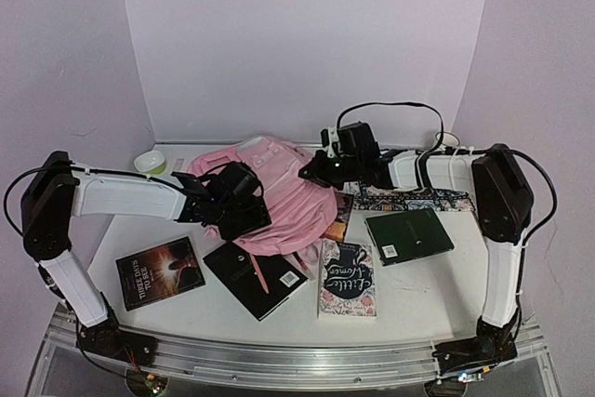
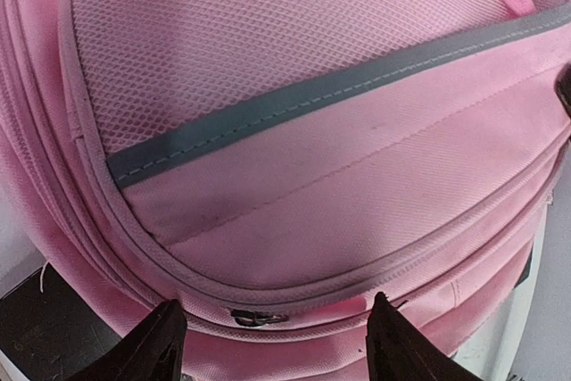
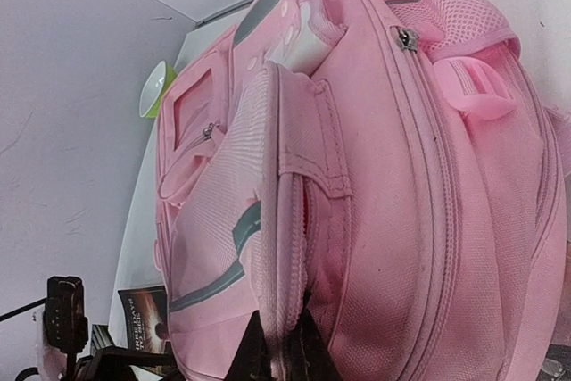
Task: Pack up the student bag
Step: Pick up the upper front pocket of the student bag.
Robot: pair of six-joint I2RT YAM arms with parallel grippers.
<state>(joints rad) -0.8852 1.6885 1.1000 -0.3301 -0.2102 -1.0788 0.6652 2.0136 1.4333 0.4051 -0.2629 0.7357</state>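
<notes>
The student bag [image 1: 279,183] is a large pink backpack lying in the middle of the table. My left gripper [image 1: 244,206] is at the bag's near-left side and stands open. In the left wrist view its fingertips straddle the bag's seam [image 2: 312,131], and a small dark zipper pull [image 2: 259,317] lies between them, untouched by my left gripper [image 2: 275,310]. My right gripper [image 1: 311,174] reaches in from the right. In the right wrist view it [image 3: 284,332] is shut on the zipper edge of the bag [image 3: 375,176], pinching the fabric by a slightly parted zip opening.
Books lie around the bag: a dark "Three Days to See" book [image 1: 160,271], a black notebook [image 1: 256,278], a floral "Little Women" book [image 1: 349,278], a dark green book [image 1: 409,234] and a patterned flat item [image 1: 414,199]. A small green bowl [image 1: 150,164] stands at the back left.
</notes>
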